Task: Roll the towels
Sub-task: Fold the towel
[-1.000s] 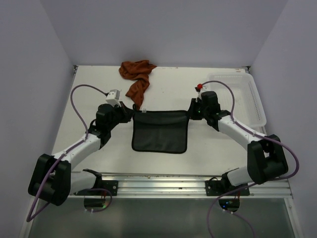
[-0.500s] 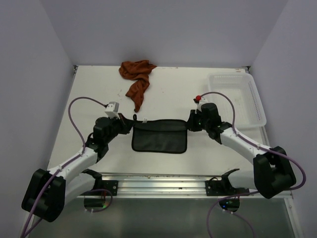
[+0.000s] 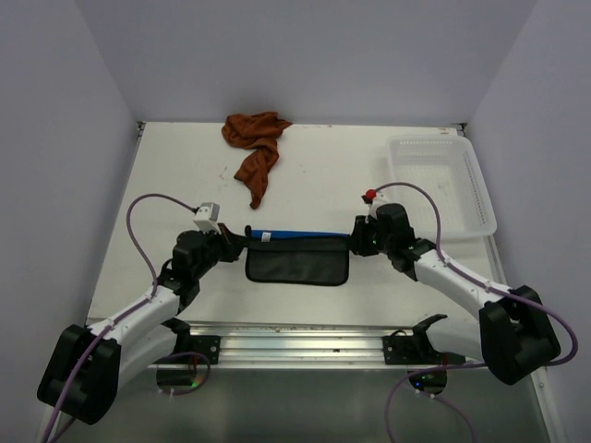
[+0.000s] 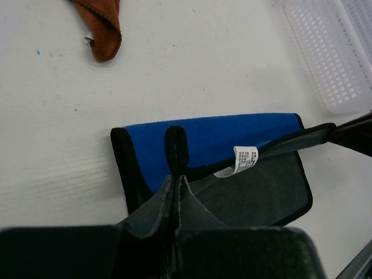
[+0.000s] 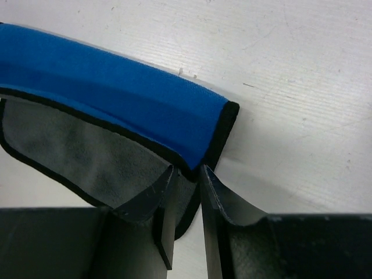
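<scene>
The blue towel [image 3: 300, 234] lies mid-table, its far edge folded toward the near side, so a blue strip shows above its dark grey face [image 3: 297, 264]. My left gripper [image 3: 242, 238] is shut on the black hem at the towel's left end [image 4: 176, 152]; its tips [image 4: 176, 175] press together. My right gripper [image 3: 353, 238] is at the right corner. Its jaws stand slightly apart [image 5: 187, 170] with the black hem of the blue towel [image 5: 116, 87] between them. The rust-brown towel [image 3: 256, 148] lies crumpled at the back of the table, apart from both grippers.
A white mesh basket [image 3: 439, 185] stands at the back right, also seen in the left wrist view [image 4: 331, 52]. The brown towel's tip [image 4: 102, 26] lies beyond the blue towel. A metal rail [image 3: 305, 337] runs along the near edge.
Both grippers drew the towel's far edge toward the near side, folding it over so the blue strip now shows. The right jaws have parted a little.
</scene>
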{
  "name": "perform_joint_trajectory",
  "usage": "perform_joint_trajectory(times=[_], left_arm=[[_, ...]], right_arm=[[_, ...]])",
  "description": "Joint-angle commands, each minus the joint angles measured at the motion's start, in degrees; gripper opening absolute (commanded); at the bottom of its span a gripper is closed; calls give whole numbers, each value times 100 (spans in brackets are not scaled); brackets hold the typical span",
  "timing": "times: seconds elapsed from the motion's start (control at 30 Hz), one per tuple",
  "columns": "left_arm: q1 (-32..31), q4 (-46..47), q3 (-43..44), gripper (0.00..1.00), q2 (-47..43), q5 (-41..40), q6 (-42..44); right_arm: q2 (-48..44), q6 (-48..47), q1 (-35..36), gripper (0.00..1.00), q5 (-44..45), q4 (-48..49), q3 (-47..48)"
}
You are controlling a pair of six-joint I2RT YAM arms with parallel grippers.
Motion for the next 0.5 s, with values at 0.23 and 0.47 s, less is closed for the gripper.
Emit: perform_joint_trajectory(times=[0.23,0.47], left_arm=[[-82,404,-229,0,-91,-115,-128],[-214,422,-431,0,-170,-141,-84]], right_arm=[[-184,-98,405,37,43,-31,-83],[-544,306,485,38,298,-145,-285]])
